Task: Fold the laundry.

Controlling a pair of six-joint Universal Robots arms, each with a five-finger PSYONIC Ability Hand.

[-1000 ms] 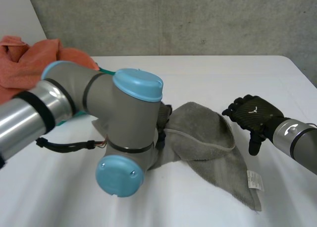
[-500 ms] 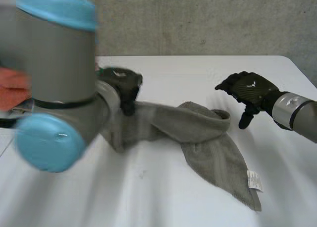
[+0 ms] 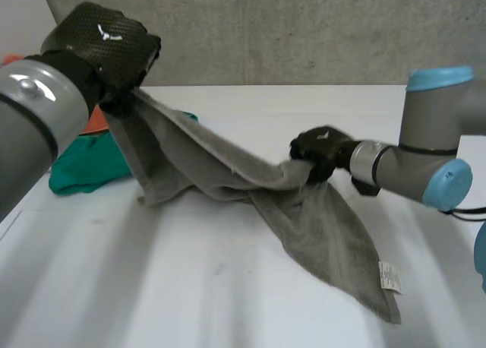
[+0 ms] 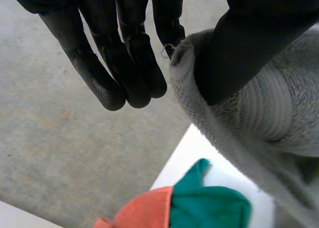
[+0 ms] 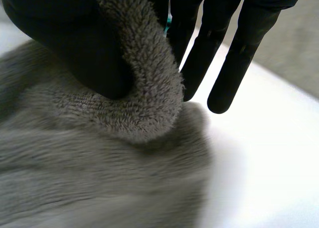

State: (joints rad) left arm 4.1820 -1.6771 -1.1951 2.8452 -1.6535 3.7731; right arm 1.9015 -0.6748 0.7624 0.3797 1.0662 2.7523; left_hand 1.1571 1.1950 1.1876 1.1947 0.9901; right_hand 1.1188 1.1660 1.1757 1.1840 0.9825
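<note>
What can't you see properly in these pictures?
1. Words on the white label of the grey towel: too small, head view.
2. Orange cloth: cut off by the edge in the left wrist view, mostly behind the left arm in the head view.
3. Green cloth: partly behind the towel, head view.
4. Which part the right hand pinches: bunched towel hides it.

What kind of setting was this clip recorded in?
Probably a robotics lab or test cell, not a home: a bare concrete wall stands behind a plain white table. The left hand and right hand pinch a grey towel, with a teal cloth and an orange cloth piled aside.
</note>
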